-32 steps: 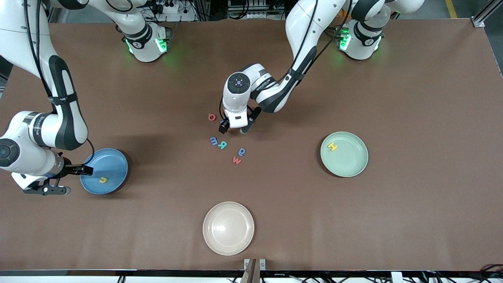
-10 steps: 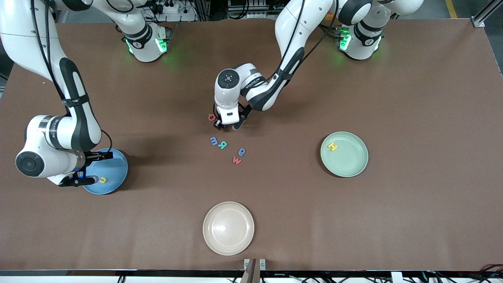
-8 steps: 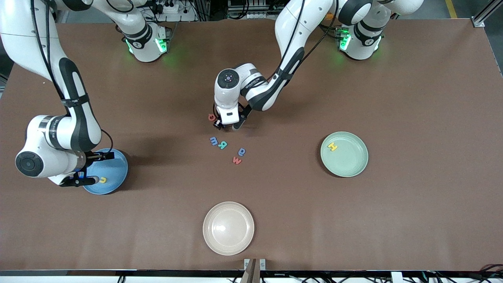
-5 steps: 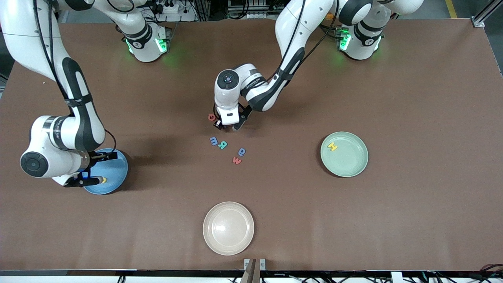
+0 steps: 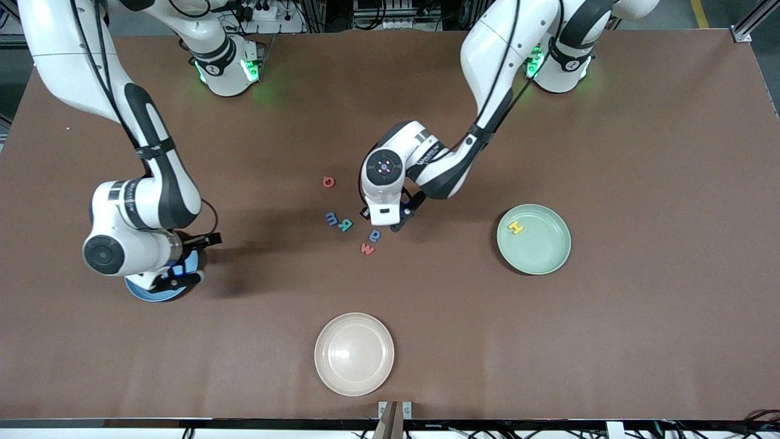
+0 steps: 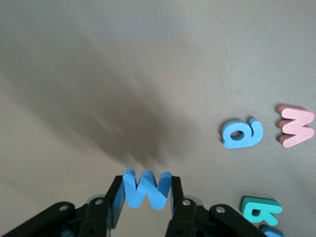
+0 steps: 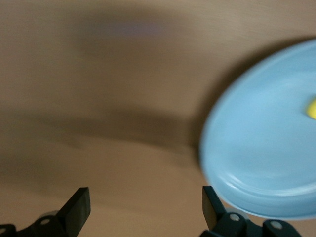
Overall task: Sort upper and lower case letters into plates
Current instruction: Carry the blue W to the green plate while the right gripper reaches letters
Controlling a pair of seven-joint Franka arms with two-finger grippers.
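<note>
Over brown table (image 5: 609, 335), left gripper (image 6: 146, 197) pinches blue W (image 6: 146, 188)

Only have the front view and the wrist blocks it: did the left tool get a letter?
Observer: Yes. The left wrist view shows the left tool shut on a blue W, above the table beside the loose letters.
Operator: Right tool carrying anything?
Observer: No. The right tool is open and empty, over the table at the edge of the blue plate.
Operator: Anything in that plate? The arm covers it for me.
Observer: A yellow letter lies in it, cut off by the edge of the right wrist view.
</note>
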